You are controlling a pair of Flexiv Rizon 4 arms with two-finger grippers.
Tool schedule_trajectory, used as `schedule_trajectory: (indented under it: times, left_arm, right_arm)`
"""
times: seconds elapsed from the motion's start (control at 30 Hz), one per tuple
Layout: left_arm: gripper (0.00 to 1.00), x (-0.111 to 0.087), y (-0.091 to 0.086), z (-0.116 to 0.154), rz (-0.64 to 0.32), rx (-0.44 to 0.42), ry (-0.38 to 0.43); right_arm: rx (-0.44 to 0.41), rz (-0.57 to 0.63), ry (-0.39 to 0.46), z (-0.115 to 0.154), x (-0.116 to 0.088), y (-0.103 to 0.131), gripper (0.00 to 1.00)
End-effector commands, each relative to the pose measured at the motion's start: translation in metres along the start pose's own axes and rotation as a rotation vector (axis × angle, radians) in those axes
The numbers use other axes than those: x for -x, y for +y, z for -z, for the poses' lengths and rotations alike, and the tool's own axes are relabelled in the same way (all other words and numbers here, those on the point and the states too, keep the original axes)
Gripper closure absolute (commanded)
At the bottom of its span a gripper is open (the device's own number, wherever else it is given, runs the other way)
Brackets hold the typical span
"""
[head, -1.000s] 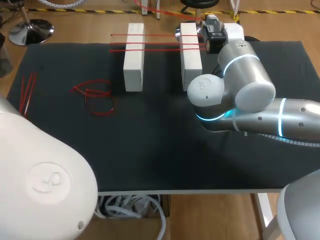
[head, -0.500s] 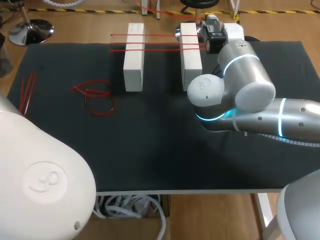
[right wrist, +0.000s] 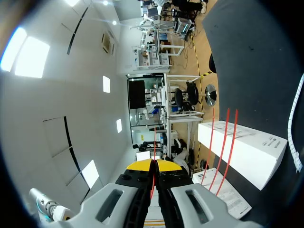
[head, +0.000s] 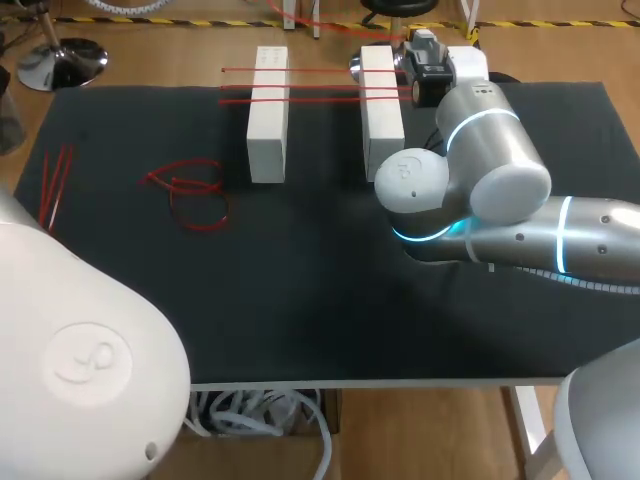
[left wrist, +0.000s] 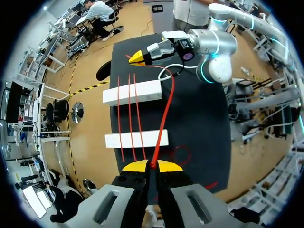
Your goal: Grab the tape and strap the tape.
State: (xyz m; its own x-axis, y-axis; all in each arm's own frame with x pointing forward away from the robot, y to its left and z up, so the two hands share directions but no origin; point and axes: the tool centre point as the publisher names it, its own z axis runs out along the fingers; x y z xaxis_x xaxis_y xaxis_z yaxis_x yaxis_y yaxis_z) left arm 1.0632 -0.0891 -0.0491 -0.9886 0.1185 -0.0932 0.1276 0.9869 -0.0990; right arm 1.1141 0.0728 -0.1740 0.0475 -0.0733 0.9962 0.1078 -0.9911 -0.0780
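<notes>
**Both grippers pinching one red tape**

Head view: my right arm (head: pixel 500 190) is coming in from 3 o'clock, its wrist sitting at the table's (head: pixel 320 300) 1 o'clock edge. Two white blocks (head: pixel 268 115) at 12 o'clock are carrying three red strips (head: pixel 320 86). A loose red tangle (head: pixel 190 192) is lying toward 9 o'clock.

Left wrist view: my left gripper (left wrist: pixel 152 166) is clamping one end of the red tape (left wrist: pixel 164 118), which is running ahead over the blocks to my right gripper (left wrist: pixel 138 57).

Right wrist view: my right gripper's fingers are pressing together on the tape, with two blocks off to the right.
</notes>
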Motion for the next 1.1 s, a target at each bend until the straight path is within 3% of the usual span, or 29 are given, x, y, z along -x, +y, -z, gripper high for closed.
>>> schedule_trajectory:
  times: [0.03,0.57,0.73,0.87,1.0,1.1]
  left_arm:
    - [1.0,0.0,0.0,0.001,0.0,0.003,0.003]
    - [1.0,0.0,0.0,0.001,0.0,0.003,0.003]
    - [1.0,0.0,0.0,0.001,0.0,0.003,0.003]
    - [1.0,0.0,0.0,0.001,0.0,0.003,0.003]
    - [1.0,0.0,0.0,0.001,0.0,0.003,0.003]
    - [1.0,0.0,0.0,0.001,0.0,0.003,0.003]
  right_arm:
    - [-0.003,0.002,-0.006,0.0,-0.002,0.001,1.0]
    - [-0.003,0.002,-0.006,0.0,-0.002,0.001,1.0]
    - [0.137,0.208,-0.033,-0.02,0.007,-0.007,1.0]
    - [0.264,0.405,-0.11,-0.033,0.015,-0.019,1.0]
    - [0.248,0.501,-0.105,-0.038,0.013,-0.026,1.0]
    - [0.267,0.629,-0.172,-0.04,0.013,-0.027,1.0]
